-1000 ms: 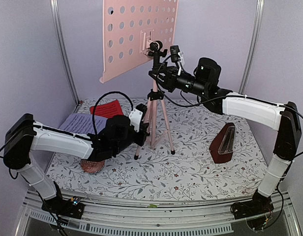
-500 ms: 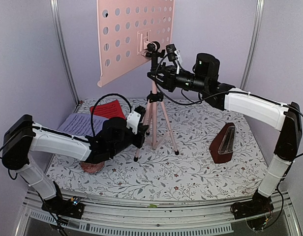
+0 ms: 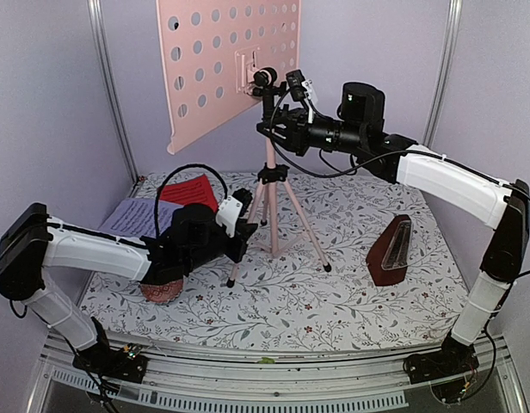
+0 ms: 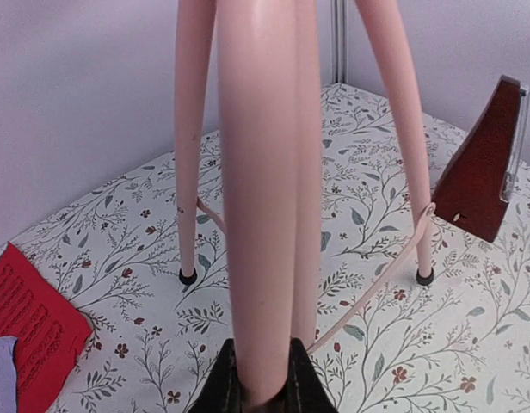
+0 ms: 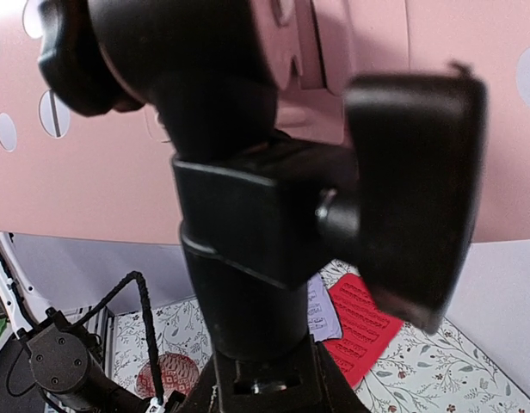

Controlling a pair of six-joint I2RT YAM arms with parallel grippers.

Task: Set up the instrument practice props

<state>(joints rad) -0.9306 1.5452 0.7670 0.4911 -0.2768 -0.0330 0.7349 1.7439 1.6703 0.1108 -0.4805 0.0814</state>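
My left hand (image 4: pixel 261 391) pinches a leg (image 4: pixel 265 172) and my right hand (image 3: pixel 272 131) grips the post (image 5: pixel 248 318), and the stand (image 3: pixel 270 202) has splayed wider, so it is nearly freestanding.

At the middle of the surface (image 3: pixel 334 301): music stand (image 3: pixel 271 206) on three spread legs, its desk (image 3: pixel 222 64) raised high toward the back left. Behind and left of the legs: two sheet-music pages (image 3: pixel 189 191) flat, side by side, near the back-left corner. Well apart on the right: metronome (image 3: pixel 391 251), upright. Near left: small round object (image 3: pixel 162 291).
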